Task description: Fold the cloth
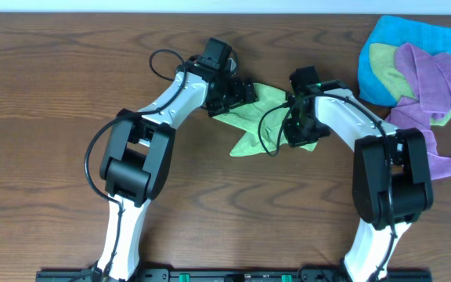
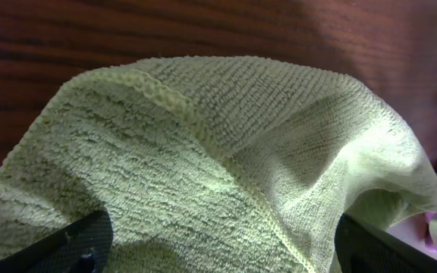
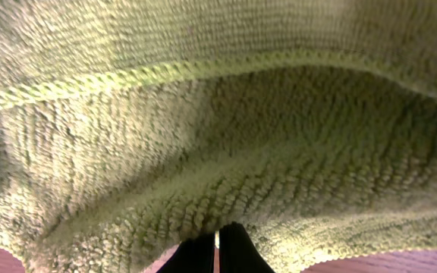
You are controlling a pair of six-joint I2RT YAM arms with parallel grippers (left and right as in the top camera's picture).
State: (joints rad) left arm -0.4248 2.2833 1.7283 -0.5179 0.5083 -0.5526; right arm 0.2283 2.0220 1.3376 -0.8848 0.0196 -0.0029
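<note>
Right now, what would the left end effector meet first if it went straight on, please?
Most likely the cloth: it bulges directly ahead of the left end effector, whose jaws stand wide open; depth is unclear.

cloth (image 1: 258, 117) on table (image 1: 53, 78), between left hand (image 1: 239, 94) and right hand (image 1: 301, 136), pile of cloths (image 1: 413, 70) at far right

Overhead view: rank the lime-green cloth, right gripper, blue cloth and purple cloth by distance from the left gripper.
1. lime-green cloth, at the left gripper.
2. right gripper, across the cloth.
3. blue cloth and purple cloth, far right: too close to call.
</note>
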